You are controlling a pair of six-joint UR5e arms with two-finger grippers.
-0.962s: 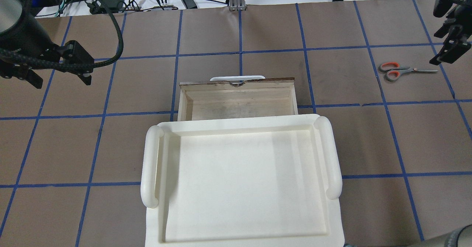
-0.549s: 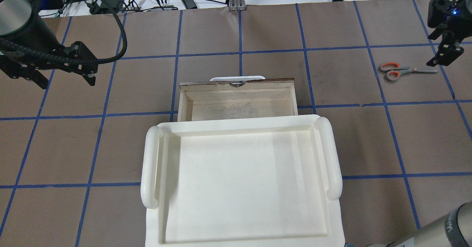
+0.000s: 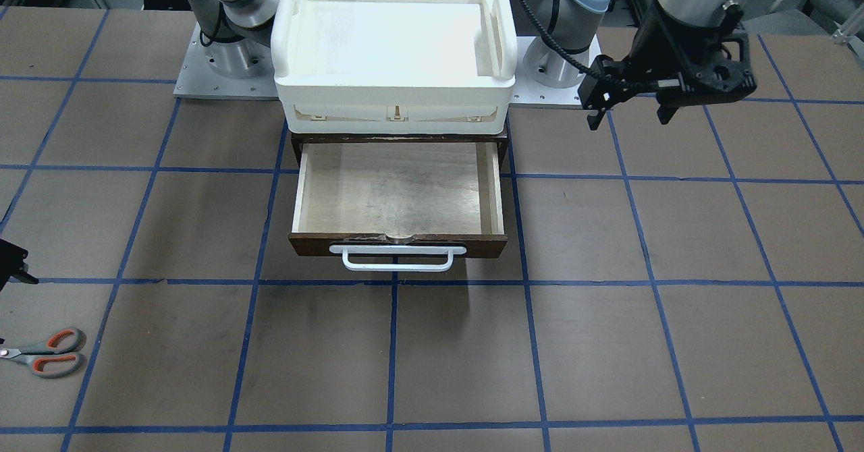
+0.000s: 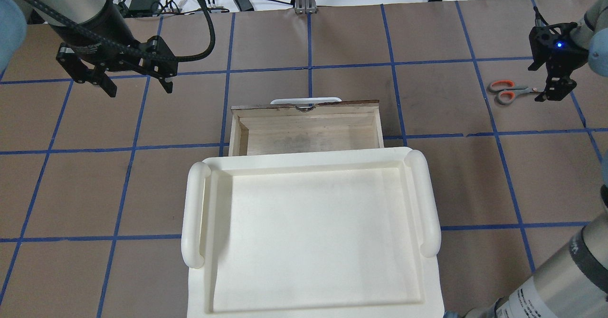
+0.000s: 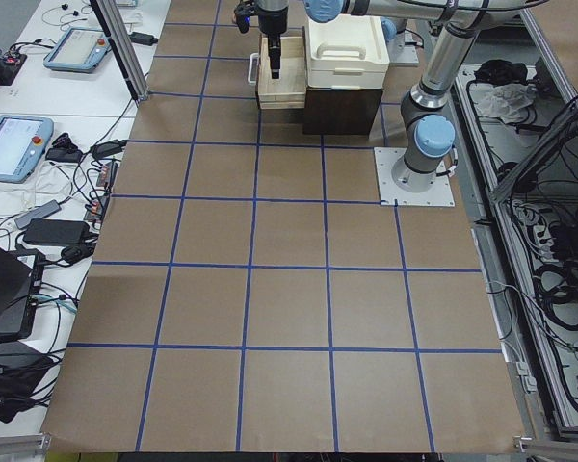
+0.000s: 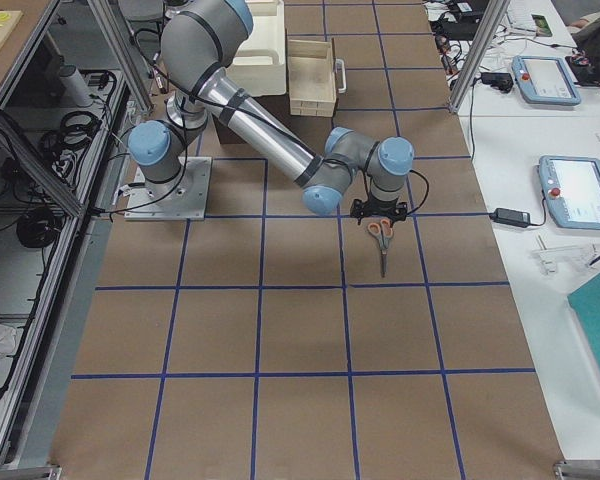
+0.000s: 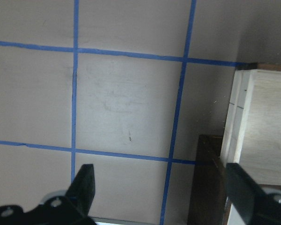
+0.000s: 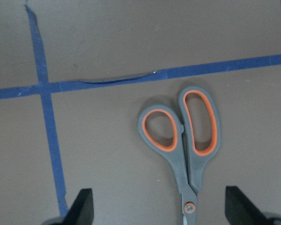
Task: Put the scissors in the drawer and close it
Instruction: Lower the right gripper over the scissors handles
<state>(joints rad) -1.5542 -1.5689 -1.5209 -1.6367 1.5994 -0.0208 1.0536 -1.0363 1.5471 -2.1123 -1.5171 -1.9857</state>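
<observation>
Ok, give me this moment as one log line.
right gripper: open, above scissors, not gripping | left gripper: open, empty | drawer: open, empty

Robotics lab: teach pendants [image 5: 15,146], tape-gridded table [image 5: 289,231]

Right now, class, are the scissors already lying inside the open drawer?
No, the scissors lie on the table, far to one side of the drawer.
</observation>
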